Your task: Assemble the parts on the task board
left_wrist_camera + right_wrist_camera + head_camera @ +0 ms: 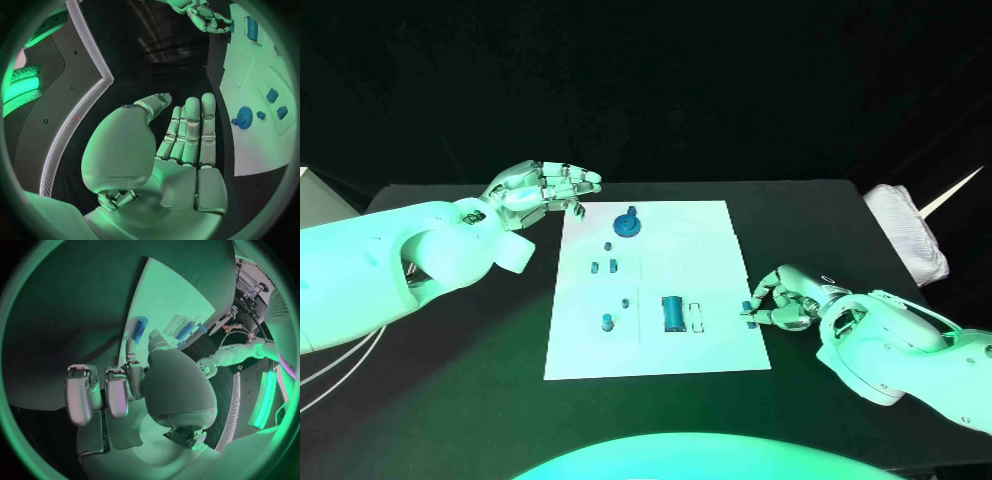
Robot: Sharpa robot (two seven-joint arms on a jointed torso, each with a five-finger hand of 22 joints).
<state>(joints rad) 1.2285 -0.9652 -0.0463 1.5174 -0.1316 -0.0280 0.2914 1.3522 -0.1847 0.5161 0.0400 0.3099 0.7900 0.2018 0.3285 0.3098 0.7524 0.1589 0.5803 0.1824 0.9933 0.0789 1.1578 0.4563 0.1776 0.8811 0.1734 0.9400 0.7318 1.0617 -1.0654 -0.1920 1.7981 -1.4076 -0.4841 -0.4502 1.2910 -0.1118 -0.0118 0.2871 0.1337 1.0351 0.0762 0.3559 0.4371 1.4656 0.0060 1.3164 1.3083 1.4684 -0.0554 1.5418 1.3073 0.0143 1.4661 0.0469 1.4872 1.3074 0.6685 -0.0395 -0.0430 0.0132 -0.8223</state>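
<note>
The white task board lies mid-table. On it are a round blue part at the far end, small blue parts down its left side, and a long blue part near the front. My left hand hovers by the board's far left corner; in the left wrist view its fingers are straight and hold nothing, with the round part beyond. My right hand sits at the board's right edge, fingers curled in, tips by a small dark piece. That piece shows between its fingers.
A folded white cloth lies at the table's right edge and a pale box stands off the far left corner. Bare black table stretches left of the board and in front of it.
</note>
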